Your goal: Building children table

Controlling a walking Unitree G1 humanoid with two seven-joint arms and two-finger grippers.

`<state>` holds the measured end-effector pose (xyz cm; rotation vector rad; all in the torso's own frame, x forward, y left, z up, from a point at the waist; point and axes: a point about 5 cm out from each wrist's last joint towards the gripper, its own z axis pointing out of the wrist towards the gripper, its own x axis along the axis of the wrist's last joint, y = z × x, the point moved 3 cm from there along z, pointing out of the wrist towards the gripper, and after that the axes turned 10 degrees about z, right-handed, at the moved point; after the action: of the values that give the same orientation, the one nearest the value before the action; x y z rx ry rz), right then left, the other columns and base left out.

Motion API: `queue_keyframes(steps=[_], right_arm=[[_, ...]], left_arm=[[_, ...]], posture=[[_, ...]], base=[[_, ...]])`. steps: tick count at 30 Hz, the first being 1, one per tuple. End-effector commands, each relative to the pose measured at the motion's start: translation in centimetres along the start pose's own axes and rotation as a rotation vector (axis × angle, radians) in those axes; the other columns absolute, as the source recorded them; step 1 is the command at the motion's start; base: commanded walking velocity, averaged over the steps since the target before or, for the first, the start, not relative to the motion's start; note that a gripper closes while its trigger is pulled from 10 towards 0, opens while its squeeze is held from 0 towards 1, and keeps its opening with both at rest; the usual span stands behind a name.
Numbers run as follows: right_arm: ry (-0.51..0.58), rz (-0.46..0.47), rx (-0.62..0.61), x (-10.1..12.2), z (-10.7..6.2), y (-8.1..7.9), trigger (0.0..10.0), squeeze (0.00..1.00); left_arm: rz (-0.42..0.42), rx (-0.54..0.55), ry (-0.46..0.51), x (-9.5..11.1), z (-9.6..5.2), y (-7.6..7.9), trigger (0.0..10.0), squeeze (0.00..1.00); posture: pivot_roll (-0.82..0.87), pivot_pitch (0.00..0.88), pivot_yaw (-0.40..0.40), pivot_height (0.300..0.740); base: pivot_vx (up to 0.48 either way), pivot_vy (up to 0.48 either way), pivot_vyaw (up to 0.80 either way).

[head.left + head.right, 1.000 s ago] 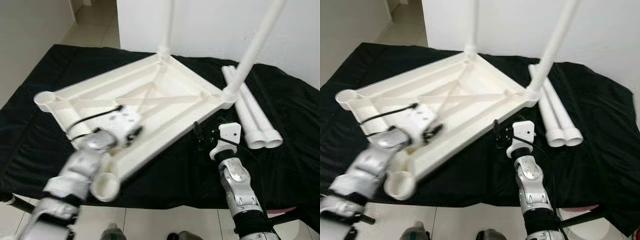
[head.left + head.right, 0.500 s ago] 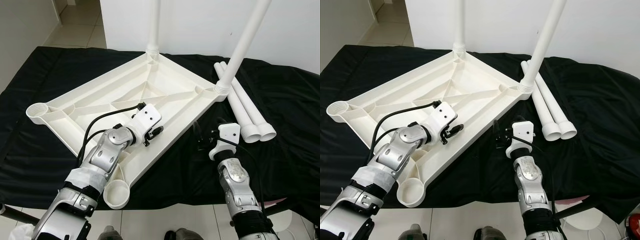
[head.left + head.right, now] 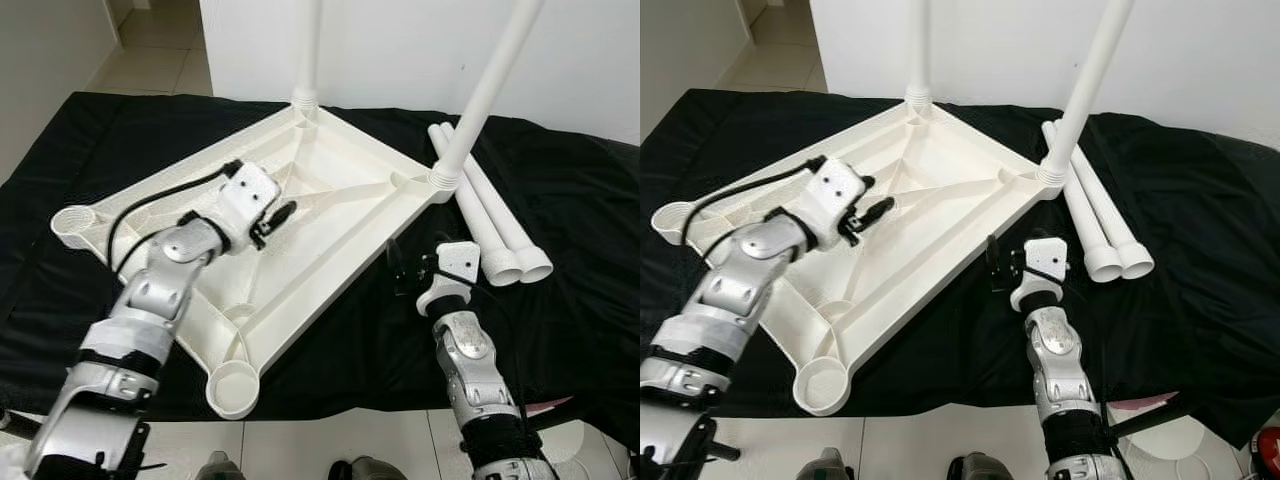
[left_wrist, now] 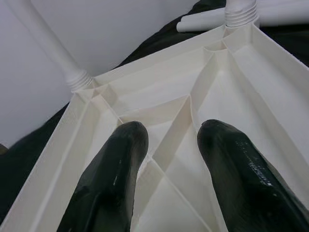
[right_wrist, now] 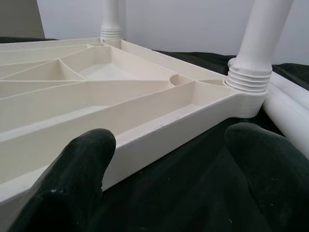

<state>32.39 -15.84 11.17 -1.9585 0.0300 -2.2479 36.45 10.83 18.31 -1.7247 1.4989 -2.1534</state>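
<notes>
A white plastic table top (image 3: 340,215) lies upside down on a black cloth. Two white legs, the back one (image 3: 308,50) and the right one (image 3: 490,90), stand screwed into its far corners. The sockets at the left corner (image 3: 75,217) and the near corner (image 3: 236,383) are empty. Two loose legs (image 3: 490,225) lie side by side on the cloth to the right. My left gripper (image 3: 275,215) hovers open over the ribbed underside, fingers (image 4: 111,183) apart with nothing between them. My right gripper (image 3: 397,270) stands open beside the top's right edge (image 5: 159,130), holding nothing.
The black cloth (image 3: 580,250) covers the whole work surface, and its front edge runs close to me. A white wall (image 3: 400,50) rises just behind the table top. Pale tiled floor (image 3: 150,50) shows at the far left.
My left arm has swung away from the near edge, farther in and to the left over the top's middle. The right gripper has stayed by the right edge.
</notes>
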Motion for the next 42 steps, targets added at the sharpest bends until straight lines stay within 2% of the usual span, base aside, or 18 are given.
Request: queue_keyframes(steps=[1, 2, 4, 6, 9, 13, 18, 20, 21, 24, 27, 29, 32, 37, 38, 42], right_arm=[[-0.019, -0.003, -0.019, -0.4, 0.0, 0.5, 10.0, 0.00], [-0.019, -0.003, -0.017, -0.4, 0.0, 0.5, 10.0, 0.00], [-0.016, -0.007, -0.013, -0.4, 0.0, 0.4, 10.0, 0.00], [-0.016, -0.008, -0.015, -0.4, -0.1, 0.5, 10.0, 0.00], [-0.016, -0.008, -0.016, -0.4, -0.1, 0.5, 10.0, 0.00], [-0.018, -0.013, -0.020, -0.5, -0.3, 0.8, 10.0, 0.00], [-0.019, -0.015, -0.015, -0.6, -0.3, 0.7, 10.0, 0.00], [-0.022, -0.018, -0.006, -0.6, -0.4, 0.6, 10.0, 0.00], [-0.022, -0.018, -0.006, -0.6, -0.4, 0.6, 10.0, 0.00], [-0.029, -0.025, 0.001, -0.8, -0.6, 0.6, 10.0, 0.00], [-0.032, -0.028, 0.002, -0.8, -0.7, 0.7, 10.0, 0.00], [-0.035, -0.030, 0.003, -0.9, -0.9, 0.7, 10.0, 0.00], [-0.038, -0.031, 0.003, -1.0, -1.0, 0.8, 10.0, 0.00], [-0.046, -0.032, 0.012, -1.2, -1.0, 0.6, 10.0, 0.00], [-0.049, -0.032, 0.018, -1.2, -1.0, 0.6, 10.0, 0.00], [-0.050, -0.037, 0.027, -1.2, -0.9, 0.5, 10.0, 0.00]], left_arm=[[0.014, -0.055, -0.019, -0.9, -0.3, 0.7, 10.0, 0.00], [0.049, -0.080, -0.020, -1.3, -0.7, 0.6, 10.0, 0.00], [0.026, -0.192, -0.022, -2.2, -1.9, 1.0, 10.0, 0.00], [0.045, -0.264, -0.016, -2.6, -3.0, 1.4, 10.0, 0.00], [0.057, -0.274, -0.014, -2.7, -3.2, 1.5, 10.0, 0.00], [0.054, -0.371, -0.040, -4.0, -5.5, 1.0, 10.0, 0.00], [0.043, -0.396, -0.046, -4.2, -6.4, 0.4, 10.0, 0.00], [0.036, -0.429, -0.055, -4.7, -7.9, 0.4, 10.0, 0.00], [0.036, -0.429, -0.055, -4.7, -7.9, 0.4, 10.0, 0.00], [-0.016, -0.475, -0.068, -5.1, -9.3, 0.9, 10.0, 0.00], [-0.025, -0.480, -0.075, -5.3, -9.9, 1.1, 10.0, 0.00], [-0.065, -0.517, -0.051, -5.0, -10.8, 1.8, 10.0, 0.00], [-0.094, -0.547, -0.025, -4.6, -11.5, 2.6, 10.0, 0.00], [-0.117, -0.572, 0.029, -3.5, -12.3, 3.0, 10.0, 0.00], [-0.130, -0.585, 0.042, -3.2, -12.6, 3.0, 10.0, 1.00], [-0.126, -0.623, 0.051, -2.8, -13.2, 3.2, 10.0, 1.00]], posture=[[0.09, 0.000, -0.042, 0.740], [0.09, 0.000, -0.041, 0.740], [0.08, 0.000, -0.035, 0.740], [0.08, 0.000, -0.034, 0.740], [0.08, 0.000, -0.034, 0.740], [0.09, 0.000, -0.031, 0.740], [0.09, 0.000, -0.031, 0.740], [0.10, 0.000, -0.031, 0.740], [0.10, 0.000, -0.031, 0.740], [0.10, 0.000, -0.031, 0.740], [0.10, 0.000, -0.031, 0.740], [0.11, 0.000, -0.030, 0.740], [0.11, 0.000, -0.032, 0.740], [0.13, 0.000, -0.040, 0.740], [0.13, 0.000, -0.041, 0.740], [0.14, 0.000, -0.041, 0.740]], base=[[0.000, 0.000, 0.00], [0.000, 0.000, 0.00], [0.000, 0.000, 0.00], [0.000, 0.000, 0.00], [0.000, 0.000, 0.00], [0.000, 0.000, 0.00], [0.000, 0.000, 0.00], [0.000, 0.000, 0.00], [0.000, 0.000, 0.00], [0.000, 0.000, 0.00], [0.000, 0.000, 0.00], [0.000, 0.000, 0.00], [0.000, 0.000, 0.00], [0.000, 0.000, 0.00], [0.000, 0.000, 0.00], [0.000, 0.000, 0.00]])
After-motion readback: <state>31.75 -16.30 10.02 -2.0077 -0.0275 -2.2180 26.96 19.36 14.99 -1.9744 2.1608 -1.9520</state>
